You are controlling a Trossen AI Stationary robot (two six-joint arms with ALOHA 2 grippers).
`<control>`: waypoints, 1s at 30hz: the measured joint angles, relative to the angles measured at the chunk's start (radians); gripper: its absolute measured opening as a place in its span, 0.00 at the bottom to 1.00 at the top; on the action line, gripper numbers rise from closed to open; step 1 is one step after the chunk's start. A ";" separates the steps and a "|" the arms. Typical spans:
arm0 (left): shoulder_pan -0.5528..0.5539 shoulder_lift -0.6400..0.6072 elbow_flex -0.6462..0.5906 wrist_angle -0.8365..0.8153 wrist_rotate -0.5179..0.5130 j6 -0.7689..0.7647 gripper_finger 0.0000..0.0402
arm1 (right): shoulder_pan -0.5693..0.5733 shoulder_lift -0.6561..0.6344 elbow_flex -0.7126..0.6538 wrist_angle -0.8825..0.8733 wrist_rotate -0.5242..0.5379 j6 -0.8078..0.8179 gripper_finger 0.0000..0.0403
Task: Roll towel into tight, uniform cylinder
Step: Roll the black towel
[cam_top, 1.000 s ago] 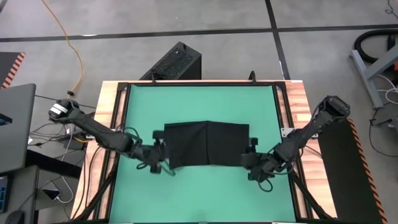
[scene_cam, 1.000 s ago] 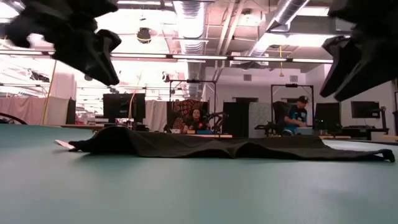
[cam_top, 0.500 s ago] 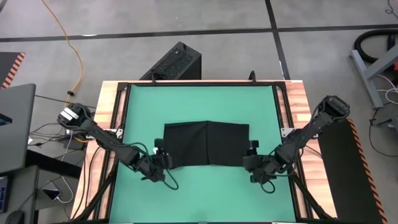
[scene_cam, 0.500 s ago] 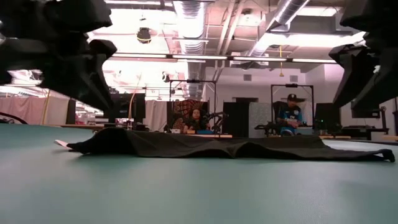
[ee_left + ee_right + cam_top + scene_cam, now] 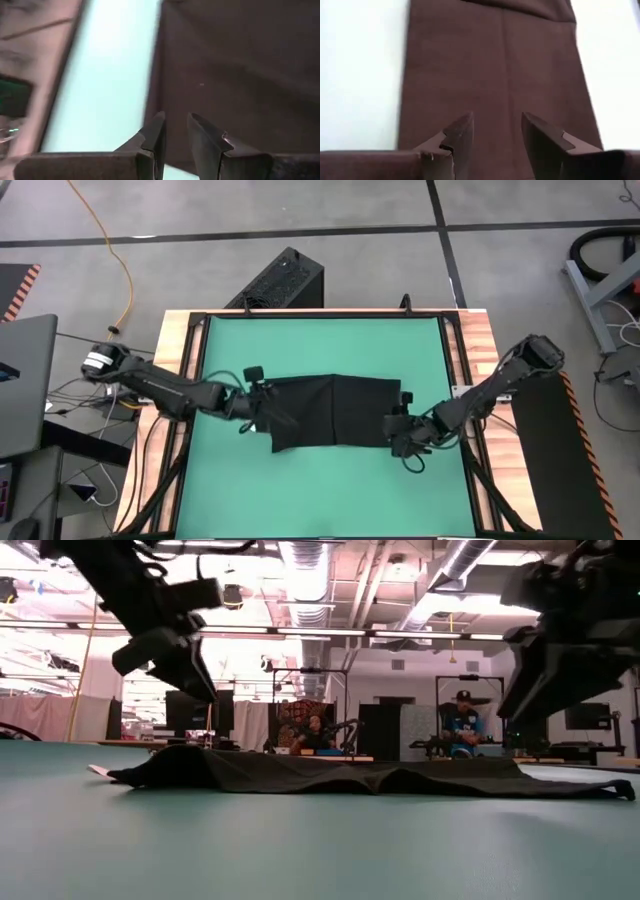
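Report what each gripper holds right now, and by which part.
Nothing is held. The left gripper and right gripper hover open above opposite ends of the flat towel.

Bright, even overhead light; glaring ceiling lamps point(image 5: 300, 565) in low view; blurred, washed-out wrist views.

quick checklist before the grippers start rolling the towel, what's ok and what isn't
1. Towel lies flat on the green mat: ok, with one low ridge across its middle.
2. Left gripper at the towel's edge: ok, over its left edge.
3. Left gripper open, nothing held: ok, narrow gap.
4. Right gripper at the opposite edge: ok, above the cloth.
5. Right gripper open and empty: ok.
6. Both grippers low enough to pinch the cloth: not ok, both still too high.
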 joint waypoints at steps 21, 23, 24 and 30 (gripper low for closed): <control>0.022 -0.069 -0.154 0.026 0.021 -0.255 0.04 | -0.054 0.000 -0.034 0.023 -0.006 -0.016 0.46; 0.058 -0.068 -0.165 0.035 0.021 -0.319 0.03 | -0.053 0.000 -0.061 0.050 -0.010 -0.013 0.46; 0.078 -0.069 -0.171 0.040 0.027 -0.341 0.03 | -0.054 0.000 -0.074 0.060 -0.011 -0.013 0.46; 0.156 -0.068 -0.180 0.053 0.124 -0.346 0.07 | -0.054 0.000 -0.113 0.084 -0.009 -0.013 0.46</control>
